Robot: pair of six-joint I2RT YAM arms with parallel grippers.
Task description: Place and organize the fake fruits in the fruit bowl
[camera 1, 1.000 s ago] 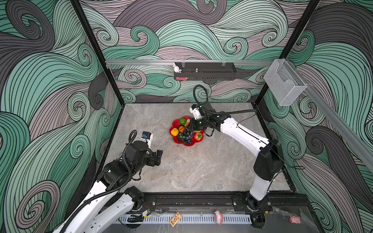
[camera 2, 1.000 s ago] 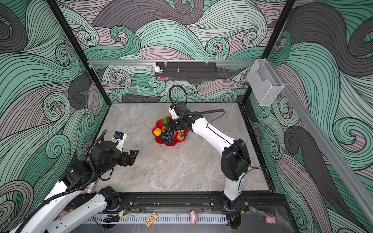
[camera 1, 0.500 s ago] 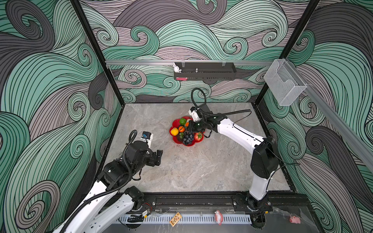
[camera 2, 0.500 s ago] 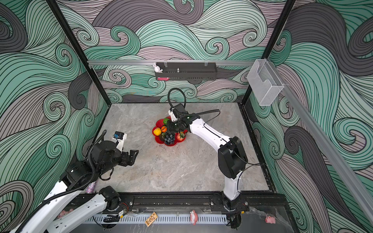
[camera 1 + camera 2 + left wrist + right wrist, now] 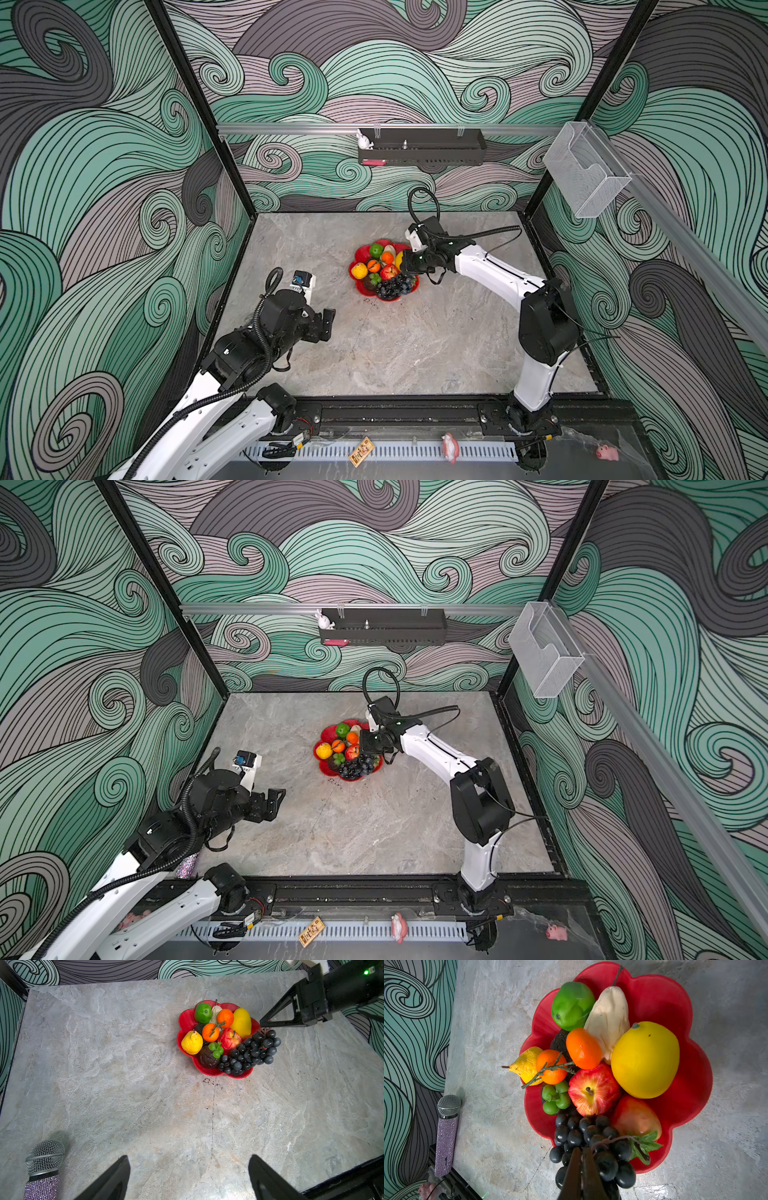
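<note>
Right wrist view: fake fruits [image 5: 593, 1091] fill the red fruit bowl [image 5: 654, 991], set mid-table [image 5: 124, 1095] toward the far side. The grape bunch [image 5: 575, 1132] overhangs its near-right rim. The right gripper [image 5: 580, 1150], fingers pressed together, is tipped just over the grapes' stem. The left gripper [image 5: 188, 1159] is spread wide at near left, well apart from the bowl, near a microphone [image 5: 44, 1155].

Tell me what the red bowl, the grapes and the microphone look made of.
Red bowl: probably moulded plastic, even colour, soft sheen. Grapes: plastic or rubber, dull highlights on smooth beads. Microphone: metal mesh head; handle crusted with lilac rhinestones.
</note>
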